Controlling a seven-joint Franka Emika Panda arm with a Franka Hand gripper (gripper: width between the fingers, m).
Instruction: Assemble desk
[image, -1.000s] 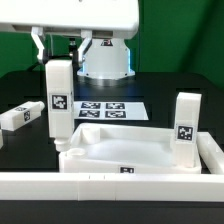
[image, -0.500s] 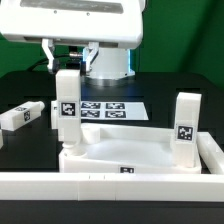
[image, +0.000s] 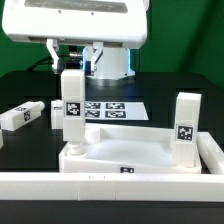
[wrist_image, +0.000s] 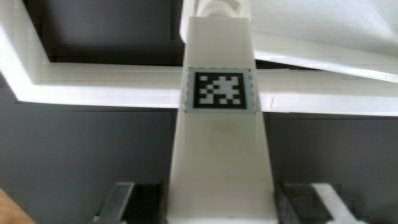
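Note:
The desk top (image: 135, 152), a white tray with a raised rim, lies at the front of the table. My gripper (image: 68, 70) is shut on the upper part of a white tagged leg (image: 70, 112) and holds it upright. The leg's lower end sits at the tray's corner on the exterior view's left. In the wrist view the leg (wrist_image: 222, 120) runs down between my gripper's (wrist_image: 222, 208) fingers to the tray rim (wrist_image: 89, 78). A second leg (image: 186, 125) stands upright at the tray's corner on the exterior view's right. A third leg (image: 20, 115) lies on the black table.
The marker board (image: 108, 110) lies flat behind the tray. A low white border wall (image: 100, 186) runs along the front and up the exterior view's right (image: 214, 150). The arm's base (image: 108, 62) stands at the back.
The held leg has moved toward the exterior view's right and a little lower, from beside the tray's corner to onto it. The other legs and the tray have stayed put.

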